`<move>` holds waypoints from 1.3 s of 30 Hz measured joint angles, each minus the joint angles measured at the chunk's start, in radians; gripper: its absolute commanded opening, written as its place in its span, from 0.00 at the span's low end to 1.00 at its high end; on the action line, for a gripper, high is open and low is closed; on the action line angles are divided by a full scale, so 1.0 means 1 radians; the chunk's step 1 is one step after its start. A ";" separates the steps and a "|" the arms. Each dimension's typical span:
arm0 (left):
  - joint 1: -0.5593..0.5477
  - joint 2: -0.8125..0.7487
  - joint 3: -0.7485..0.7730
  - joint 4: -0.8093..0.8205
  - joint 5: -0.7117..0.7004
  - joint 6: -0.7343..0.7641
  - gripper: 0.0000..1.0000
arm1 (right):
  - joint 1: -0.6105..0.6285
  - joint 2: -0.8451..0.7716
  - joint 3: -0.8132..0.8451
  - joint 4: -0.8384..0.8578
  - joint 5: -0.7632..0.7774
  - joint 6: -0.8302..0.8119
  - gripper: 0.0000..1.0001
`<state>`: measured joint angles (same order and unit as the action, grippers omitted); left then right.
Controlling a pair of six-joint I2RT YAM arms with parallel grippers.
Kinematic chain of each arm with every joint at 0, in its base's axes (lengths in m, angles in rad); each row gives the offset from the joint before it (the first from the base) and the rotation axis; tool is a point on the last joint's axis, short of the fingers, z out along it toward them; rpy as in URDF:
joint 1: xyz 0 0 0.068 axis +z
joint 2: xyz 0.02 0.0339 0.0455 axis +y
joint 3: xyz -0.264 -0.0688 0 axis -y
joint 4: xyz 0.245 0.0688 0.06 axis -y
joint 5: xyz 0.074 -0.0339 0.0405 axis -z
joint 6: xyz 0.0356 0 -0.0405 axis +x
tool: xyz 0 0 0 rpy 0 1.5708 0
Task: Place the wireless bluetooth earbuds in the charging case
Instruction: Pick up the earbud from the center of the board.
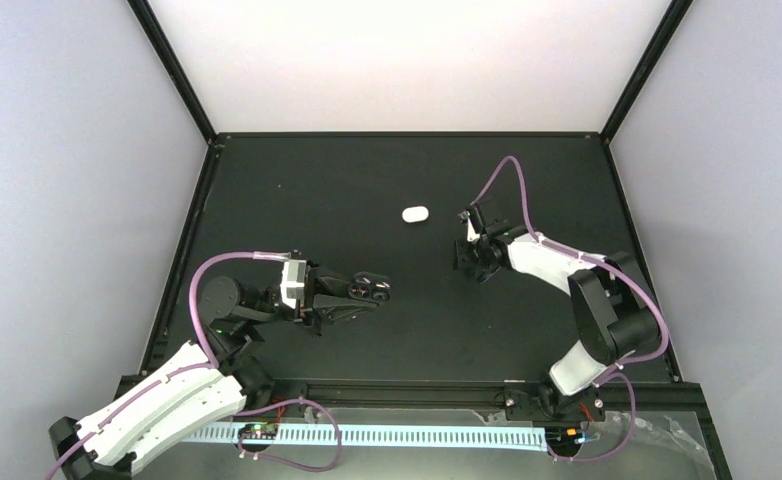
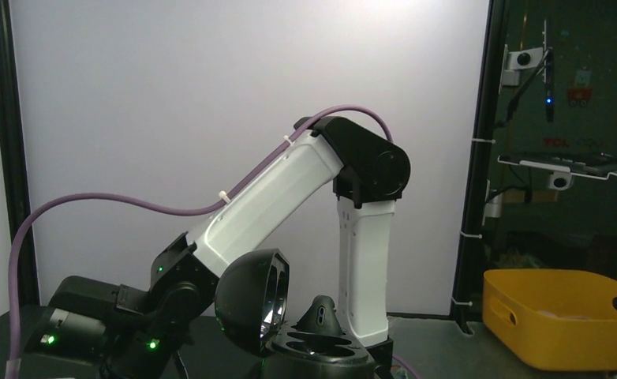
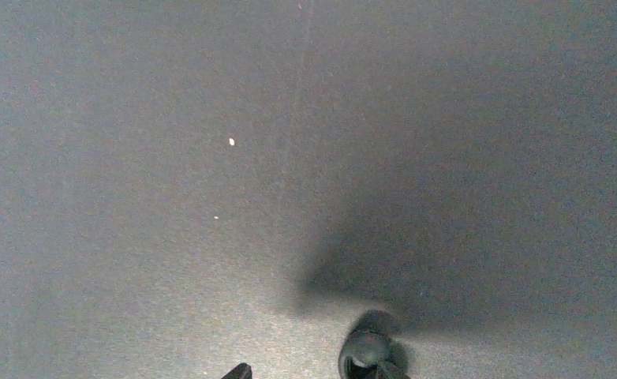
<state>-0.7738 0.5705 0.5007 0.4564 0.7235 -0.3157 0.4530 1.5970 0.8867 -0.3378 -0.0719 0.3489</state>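
Observation:
A small white oval charging case (image 1: 415, 213) lies shut on the black mat, up the middle. No white earbuds are in view. My left gripper (image 1: 372, 290) is shut on a black hinged case (image 2: 321, 355). Its lid (image 2: 250, 300) stands open over two wells, and one black bud (image 2: 321, 313) stands at the wells' far edge. My right gripper (image 1: 477, 255) hangs low over the mat, to the right of and nearer than the white case. Its jaws (image 3: 312, 373) are open, and a small round black bud (image 3: 366, 351) lies on the mat against the right fingertip (image 3: 386, 371).
The black mat (image 1: 367, 190) is walled by white panels and black frame posts. My right arm (image 2: 289, 189) fills the middle of the left wrist view. A yellow bin (image 2: 558, 316) stands beyond the frame post on the right.

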 measured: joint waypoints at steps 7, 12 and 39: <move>0.000 0.001 0.000 0.000 0.000 0.000 0.01 | 0.000 0.025 0.003 -0.001 0.007 -0.011 0.40; 0.000 0.001 0.000 0.000 0.000 0.000 0.01 | 0.000 0.033 0.007 0.000 0.008 -0.011 0.40; 0.000 0.001 0.000 0.000 0.000 0.000 0.02 | 0.000 0.043 0.015 -0.035 0.138 -0.021 0.29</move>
<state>-0.7738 0.5716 0.5007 0.4564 0.7235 -0.3157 0.4530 1.6402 0.9020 -0.3733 0.0658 0.3275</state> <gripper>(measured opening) 0.215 0.222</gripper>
